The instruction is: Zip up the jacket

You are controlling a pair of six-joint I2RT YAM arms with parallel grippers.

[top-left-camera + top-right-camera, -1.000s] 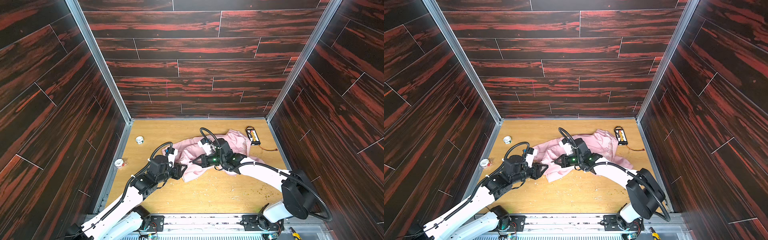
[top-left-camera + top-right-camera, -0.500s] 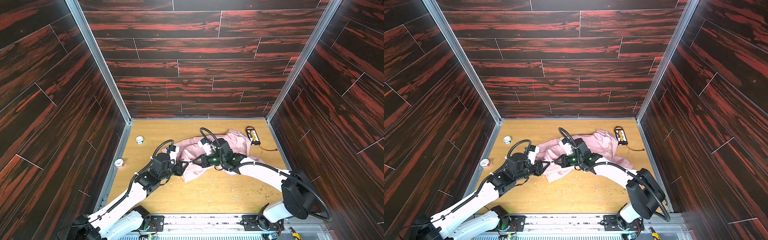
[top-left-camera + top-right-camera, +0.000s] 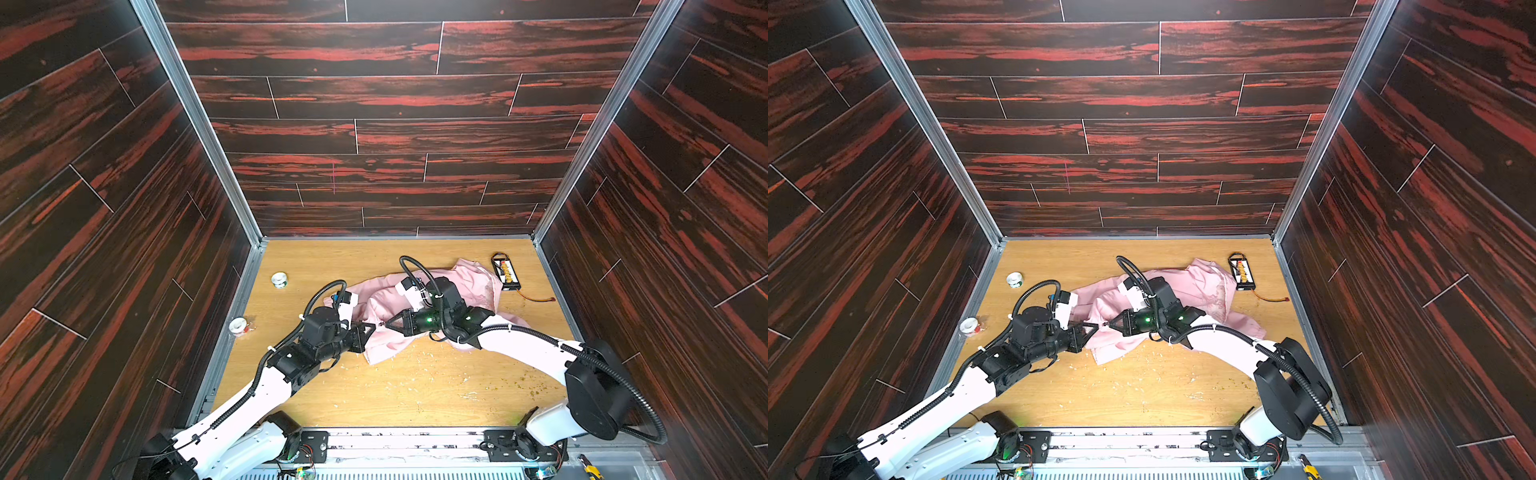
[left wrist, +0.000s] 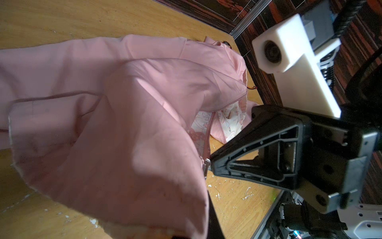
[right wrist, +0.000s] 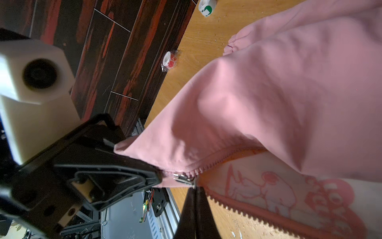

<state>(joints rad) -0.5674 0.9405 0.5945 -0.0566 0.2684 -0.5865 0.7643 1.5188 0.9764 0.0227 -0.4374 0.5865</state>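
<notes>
Though pale crumbs [image 3: 419, 376] litter the wooden surface [image 3: 395, 399], the jacket [image 3: 386, 303] lies crumpled on it from centre to right. The zipper is mostly open and patterned lining [image 5: 268, 186] shows. The left claw [image 3: 368, 330] is clamped on the jacket's hem corner at the zipper's foot. The right claw [image 3: 384, 323] meets it tip to tip, pinched tight on the pull of the metal slider [image 5: 184, 178].
</notes>
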